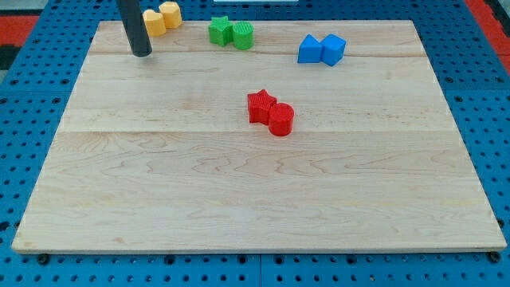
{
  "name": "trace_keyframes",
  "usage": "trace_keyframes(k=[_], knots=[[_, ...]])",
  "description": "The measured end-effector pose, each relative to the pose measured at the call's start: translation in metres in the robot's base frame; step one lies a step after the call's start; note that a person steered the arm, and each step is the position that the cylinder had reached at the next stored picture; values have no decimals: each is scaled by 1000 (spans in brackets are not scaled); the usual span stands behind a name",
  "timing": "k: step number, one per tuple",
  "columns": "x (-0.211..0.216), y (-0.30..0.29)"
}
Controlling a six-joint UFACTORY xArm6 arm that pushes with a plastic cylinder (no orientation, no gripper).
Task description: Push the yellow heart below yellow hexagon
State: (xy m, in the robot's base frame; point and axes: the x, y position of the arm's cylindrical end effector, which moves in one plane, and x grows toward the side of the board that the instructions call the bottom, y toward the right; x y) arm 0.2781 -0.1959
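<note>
Two yellow blocks touch at the board's top left. The left one [154, 21] looks like the yellow heart. The right one [170, 13], slightly higher in the view, looks like the yellow hexagon, though the shapes are hard to make out. The dark rod comes down from the view's top, and my tip [142, 54] rests on the board just below and slightly left of the left yellow block, a small gap away from it.
A green star [220, 30] and a green round block [243, 36] touch at top centre. Two blue blocks [310, 49] [333, 49] touch at top right. A red star [260, 106] and a red cylinder [280, 119] touch near the board's [239, 207] middle.
</note>
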Motion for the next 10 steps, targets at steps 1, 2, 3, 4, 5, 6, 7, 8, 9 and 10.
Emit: trace_keyframes(k=[1,2,3,4,5,6,7,8,9,10], knots=[[34,-20],[12,-50],[-38,-65],[-76,-67],[-87,-66],[-87,-49],[-86,-24],[-86,-3],[-86,10],[-85,11]])
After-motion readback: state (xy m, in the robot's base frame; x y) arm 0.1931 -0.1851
